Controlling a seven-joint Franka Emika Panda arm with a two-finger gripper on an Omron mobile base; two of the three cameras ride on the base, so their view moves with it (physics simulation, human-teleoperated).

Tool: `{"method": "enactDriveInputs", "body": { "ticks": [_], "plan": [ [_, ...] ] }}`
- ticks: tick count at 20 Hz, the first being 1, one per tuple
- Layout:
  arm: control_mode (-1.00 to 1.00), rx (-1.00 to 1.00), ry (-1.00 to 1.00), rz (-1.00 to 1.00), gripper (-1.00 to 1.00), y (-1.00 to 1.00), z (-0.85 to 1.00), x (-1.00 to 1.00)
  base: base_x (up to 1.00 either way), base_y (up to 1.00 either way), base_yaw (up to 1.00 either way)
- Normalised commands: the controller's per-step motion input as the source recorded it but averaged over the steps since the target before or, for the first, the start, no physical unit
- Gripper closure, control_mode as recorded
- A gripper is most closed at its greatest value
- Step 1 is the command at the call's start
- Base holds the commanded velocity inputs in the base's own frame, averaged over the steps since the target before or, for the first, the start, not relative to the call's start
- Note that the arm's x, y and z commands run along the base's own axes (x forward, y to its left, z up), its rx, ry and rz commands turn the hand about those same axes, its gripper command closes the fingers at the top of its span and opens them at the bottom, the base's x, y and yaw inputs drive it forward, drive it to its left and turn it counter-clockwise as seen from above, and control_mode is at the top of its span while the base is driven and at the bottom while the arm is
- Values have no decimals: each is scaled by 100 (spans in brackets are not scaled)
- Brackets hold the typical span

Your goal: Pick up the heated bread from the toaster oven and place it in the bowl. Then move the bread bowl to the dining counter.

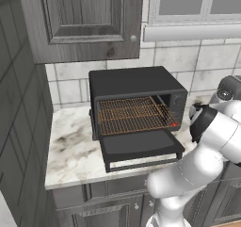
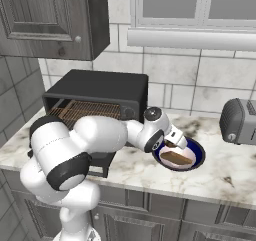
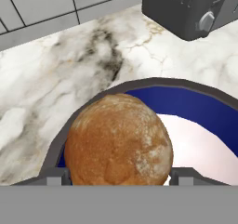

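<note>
The black toaster oven (image 1: 136, 85) (image 2: 100, 87) stands on the marbled counter with its front door (image 1: 141, 143) dropped open and its copper wire rack (image 1: 132, 114) bare. To its right sits the bowl (image 2: 198, 151) (image 3: 200, 108), blue-rimmed and white inside. My gripper (image 2: 174, 146) (image 3: 118, 175) hangs low over the bowl's left side. It is open around the heated bread (image 2: 178, 158) (image 3: 118, 139), a fingertip just clear of each side. The tan slice is tilted inside the bowl's rim. I cannot tell whether it touches the bowl's floor.
A dark-grey slot toaster (image 2: 240, 121) (image 3: 186, 9) stands right of the bowl near the tiled wall. A grey wall cabinet (image 1: 80, 19) hangs above the oven, and a window sill (image 2: 190, 37) runs above the counter. Bare marbled counter (image 3: 69, 65) lies behind the bowl.
</note>
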Motion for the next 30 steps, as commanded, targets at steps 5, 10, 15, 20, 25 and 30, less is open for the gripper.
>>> {"method": "enactDriveInputs", "body": {
  "ticks": [5,10,15,20,25,30],
  "plan": [
    [-100,0,0,0,-100,-5,0,4,0,0,0],
    [-100,1,-4,0,-100,-2,37,-8,0,0,0],
    [-100,0,-8,-2,-100,0,87,-32,0,0,0],
    [-100,3,2,-16,-100,-23,45,-72,0,0,0],
    [-100,11,20,-24,-100,-37,5,-31,0,0,0],
    [-100,30,3,-19,-100,-63,-47,-10,0,0,0]
  ]
}}
